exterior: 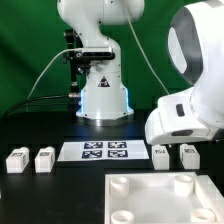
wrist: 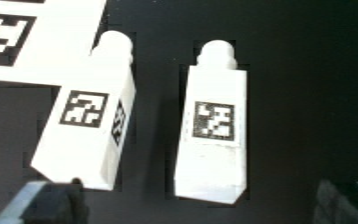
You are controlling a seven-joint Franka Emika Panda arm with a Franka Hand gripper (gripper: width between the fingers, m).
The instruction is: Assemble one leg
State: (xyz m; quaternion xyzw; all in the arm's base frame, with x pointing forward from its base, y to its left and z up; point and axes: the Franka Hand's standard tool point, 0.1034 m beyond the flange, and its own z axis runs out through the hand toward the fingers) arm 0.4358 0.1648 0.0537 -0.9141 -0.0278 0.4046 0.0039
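Note:
In the wrist view two white legs lie side by side on the black table, each with a black-and-white tag on top. One leg (wrist: 217,120) lies in line with the gap between my fingers; the other leg (wrist: 87,115) lies beside it, nearer the marker board (wrist: 16,40). My gripper (wrist: 202,205) is open and empty above the table, with one dark fingertip (wrist: 51,205) on each side of the first leg's end. In the exterior view this pair of legs (exterior: 160,153) (exterior: 189,154) lies under the arm's white body (exterior: 185,115), which hides the gripper.
Two more legs (exterior: 18,160) (exterior: 45,158) lie at the exterior view's left. The marker board (exterior: 105,151) lies in the middle of the table. The large white panel (exterior: 150,205) with round corner sockets lies at the front. The robot base (exterior: 103,95) stands behind.

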